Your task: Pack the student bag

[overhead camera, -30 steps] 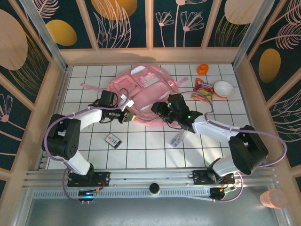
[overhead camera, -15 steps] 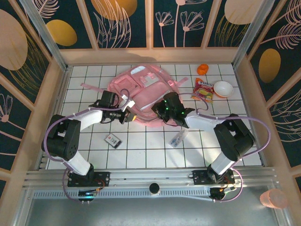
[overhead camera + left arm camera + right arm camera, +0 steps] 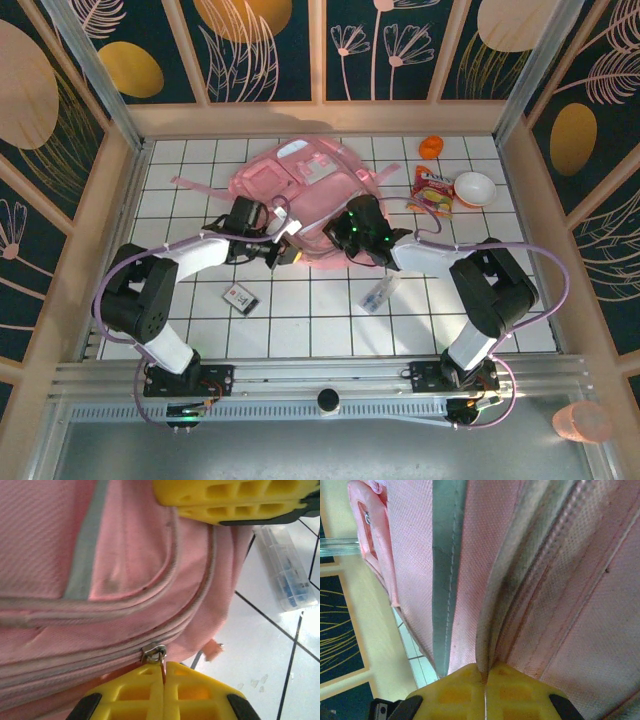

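Observation:
The student bag (image 3: 300,178), a large pale pink backpack, lies flat at the back middle of the tiled table. At its near edge my left gripper (image 3: 284,252) is shut on the thin zip pull (image 3: 163,664), which hangs from the metal slider (image 3: 153,652). Just to the right, my right gripper (image 3: 337,236) is shut on a raised seam fold of the bag (image 3: 492,630). In the left wrist view the right gripper's yellow fingers (image 3: 235,495) sit close together over the bag's pink fabric (image 3: 125,555).
A clear plastic case (image 3: 380,293) lies on the tiles in front of the bag, and a small card (image 3: 240,298) to its left. A snack packet (image 3: 432,190), a white bowl (image 3: 474,188) and an orange item (image 3: 431,147) sit at the back right.
My right gripper has closed on the bag's seam. My left gripper has moved a little to the right along the bag's near edge, still holding the zip pull.

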You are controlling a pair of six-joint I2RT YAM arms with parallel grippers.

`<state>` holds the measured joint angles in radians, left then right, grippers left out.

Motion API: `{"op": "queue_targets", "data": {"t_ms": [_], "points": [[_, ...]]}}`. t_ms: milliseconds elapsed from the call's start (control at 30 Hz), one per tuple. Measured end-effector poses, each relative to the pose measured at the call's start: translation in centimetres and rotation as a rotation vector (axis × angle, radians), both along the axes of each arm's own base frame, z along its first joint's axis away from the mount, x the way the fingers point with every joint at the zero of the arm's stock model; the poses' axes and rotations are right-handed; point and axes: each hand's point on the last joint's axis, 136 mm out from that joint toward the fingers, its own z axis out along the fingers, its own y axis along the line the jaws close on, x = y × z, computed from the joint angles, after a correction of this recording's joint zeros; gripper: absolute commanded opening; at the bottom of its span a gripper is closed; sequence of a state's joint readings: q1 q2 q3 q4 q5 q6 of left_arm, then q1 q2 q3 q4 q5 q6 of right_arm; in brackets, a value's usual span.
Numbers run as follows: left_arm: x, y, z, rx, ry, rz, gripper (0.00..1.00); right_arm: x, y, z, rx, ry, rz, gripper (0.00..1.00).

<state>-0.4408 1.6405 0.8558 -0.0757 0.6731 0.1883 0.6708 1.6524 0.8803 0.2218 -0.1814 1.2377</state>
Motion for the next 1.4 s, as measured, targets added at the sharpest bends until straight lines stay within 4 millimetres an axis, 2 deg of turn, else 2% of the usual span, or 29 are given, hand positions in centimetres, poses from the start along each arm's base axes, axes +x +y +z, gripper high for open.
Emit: {"op": "queue_targets", "data": {"t_ms": [100,200,267,367,467,567,733,867,1033,1267,1400], "points": [[-0.5,-1.4,0.4,-0.011,-0.010,-0.020,0.01,0.2,-0.1,0.1,-0.001,-0.005,-0.008,0.05],[-0.8,-2.8,0.8,-0.019,-0.025,-0.030,0.16,0.6,-0.6,0.0,-0.009,-0.009,-0.027,0.04],[-1.2,-3.6,1.2,-0.037,-0.025,-0.041,0.33,0.8,-0.7,0.1,-0.009,-0.014,-0.034,0.04],[-2.3,-4.9,1.9,-0.066,-0.022,-0.095,0.54,1.0,-0.4,0.6,0.001,-0.040,-0.015,0.00],[-2.8,-5.8,3.5,-0.087,-0.079,-0.148,0.65,0.7,0.3,1.5,0.015,-0.069,0.037,0.00],[-2.3,-5.3,6.1,-0.091,-0.189,-0.154,0.72,0.6,0.4,3.3,0.015,-0.120,0.084,0.00],[0.0,-2.6,10.8,-0.069,-0.445,-0.081,0.77,1.0,0.3,7.7,0.017,-0.223,0.146,0.00],[1.6,-1.0,12.4,0.003,-0.622,-0.037,0.80,0.8,0.0,9.5,0.012,-0.261,0.192,0.00],[2.9,-0.3,11.0,0.127,-0.729,-0.073,0.82,0.4,-0.1,9.5,-0.001,-0.256,0.232,0.00],[2.9,-0.1,8.3,0.219,-0.787,-0.186,0.82,0.3,0.1,10.0,0.009,-0.258,0.260,0.00],[3.1,0.3,6.6,0.266,-0.823,-0.212,0.72,0.3,0.2,10.2,0.019,-0.252,0.273,0.00]]}}
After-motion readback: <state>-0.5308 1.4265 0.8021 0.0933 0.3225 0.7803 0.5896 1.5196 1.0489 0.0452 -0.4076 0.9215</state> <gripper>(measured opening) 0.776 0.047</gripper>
